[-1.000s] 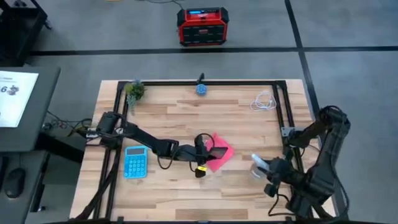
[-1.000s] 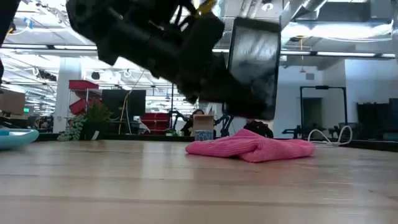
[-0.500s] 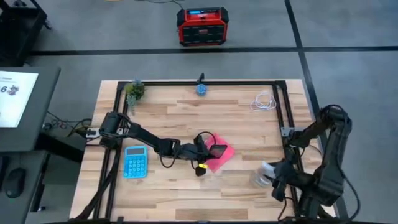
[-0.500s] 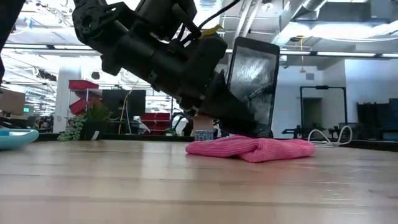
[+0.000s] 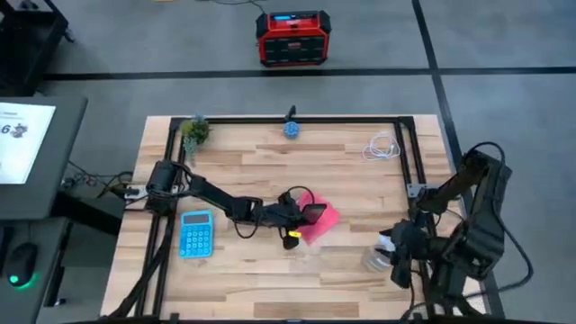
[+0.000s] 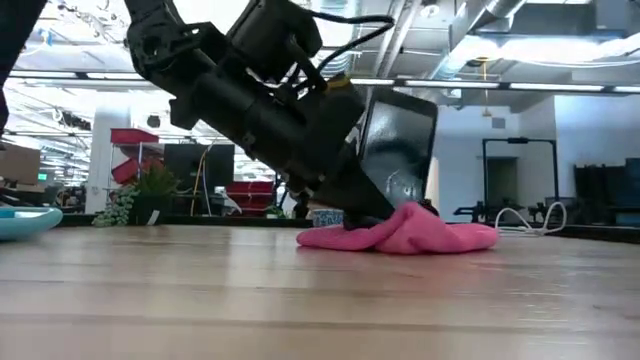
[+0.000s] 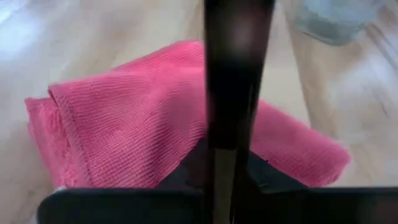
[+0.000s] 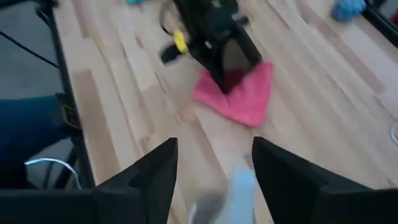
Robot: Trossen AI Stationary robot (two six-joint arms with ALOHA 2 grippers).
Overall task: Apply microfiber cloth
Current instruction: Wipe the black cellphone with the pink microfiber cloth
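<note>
Pressing lower than before: left jaws (image 6: 375,215), phone (image 6: 397,150) clamped, onto microfiber cloth (image 6: 420,232).

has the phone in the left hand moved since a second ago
Yes. In the low view the phone stood upright above the pink cloth; now it has dropped and tilted, its lower edge pressed into the cloth on the table.

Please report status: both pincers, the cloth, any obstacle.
Left pincer shut on phone, its lower edge on cloth. Right pincer open near table's right edge. Nothing in the way.

Phone (image 5: 314,213) on cloth (image 5: 324,223) — calculator (image 5: 195,232) leftward
</note>
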